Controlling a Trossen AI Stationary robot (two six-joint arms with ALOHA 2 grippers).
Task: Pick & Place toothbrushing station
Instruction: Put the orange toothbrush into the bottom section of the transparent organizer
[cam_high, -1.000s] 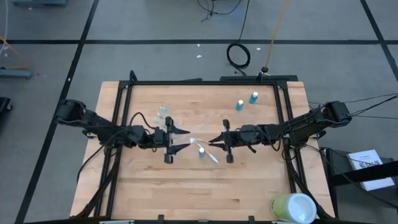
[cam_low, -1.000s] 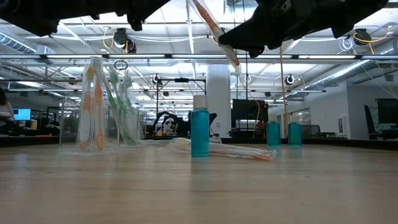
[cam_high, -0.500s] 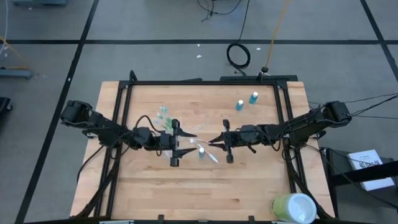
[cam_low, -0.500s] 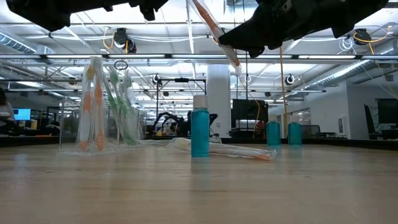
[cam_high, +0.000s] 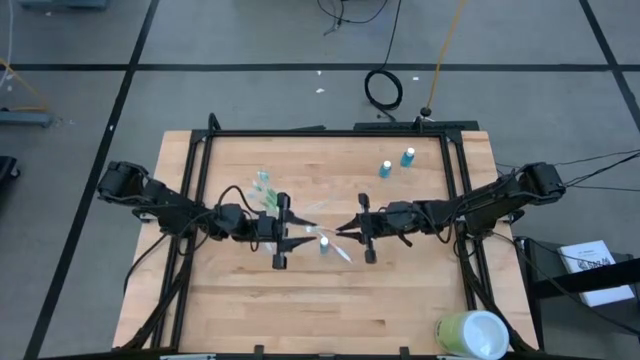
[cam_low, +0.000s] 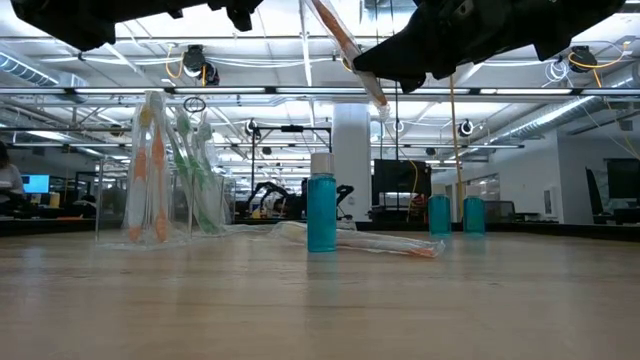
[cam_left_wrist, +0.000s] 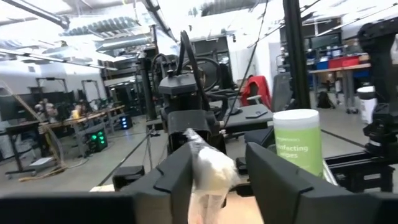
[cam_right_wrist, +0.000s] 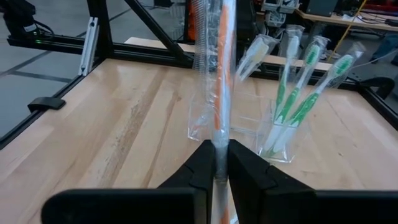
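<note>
Wrapped orange toothbrush (cam_right_wrist: 219, 74) — pinched upright, right gripper (cam_right_wrist: 221, 163) | left gripper (cam_left_wrist: 214, 171) — level, mid-table

two dark jointed arms, black cables, blocky matte fingers (cam_right_wrist: 249, 171).

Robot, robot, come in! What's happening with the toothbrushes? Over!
Right end effector shut on wrapped toothbrush, held above table. Left end effector around its far end. Cup holds green ones. Nothing in the way.

The left pincer (cam_left_wrist: 214, 180) flanks a wrapped toothbrush head (cam_left_wrist: 210, 169), with the right arm (cam_left_wrist: 186, 112) beyond.
</note>
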